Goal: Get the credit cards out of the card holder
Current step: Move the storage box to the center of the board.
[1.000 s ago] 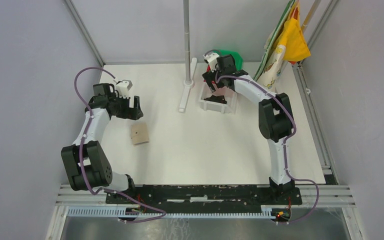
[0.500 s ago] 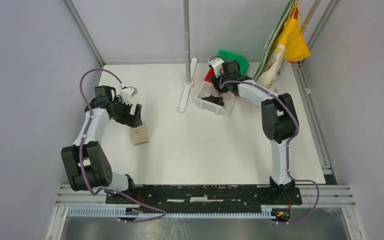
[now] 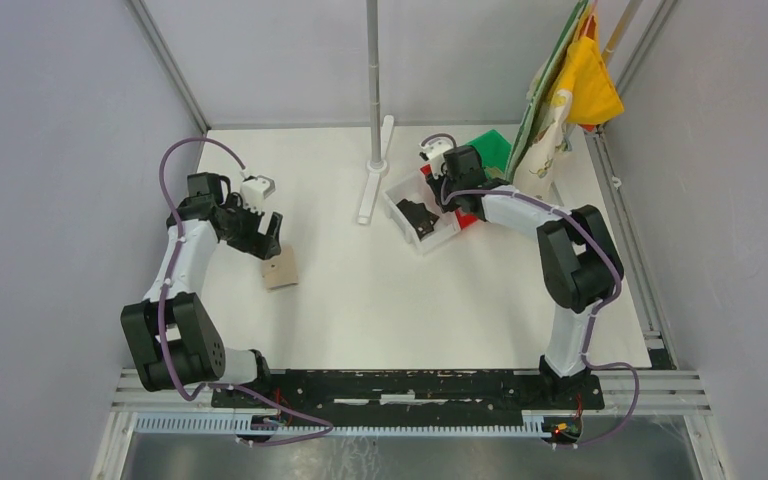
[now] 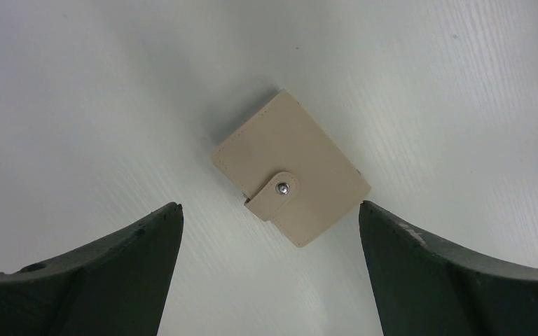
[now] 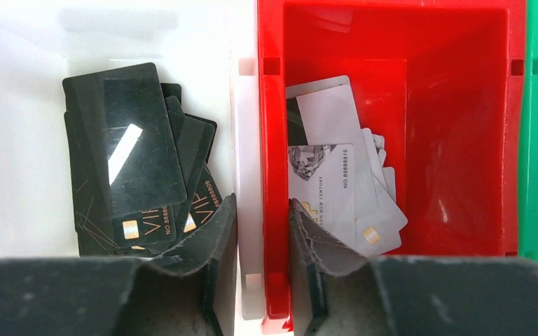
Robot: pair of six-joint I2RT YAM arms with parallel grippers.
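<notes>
White bin (image 5: 21, 105) shifted; maybe five black cards (image 5: 122, 140).

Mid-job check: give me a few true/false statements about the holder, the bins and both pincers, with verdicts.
1. The card holder lies on the table with its strap snapped shut. True.
2. The left pincer is clamped on the card holder. False: it stands open and grips nothing.
3. The white bin holds black cards. True.
4. The red bin is empty. False: silver cards lie in it.
5. The right pincer is over the card holder. False: its fingers straddle the adjoining walls of the white bin and the red bin.
</notes>
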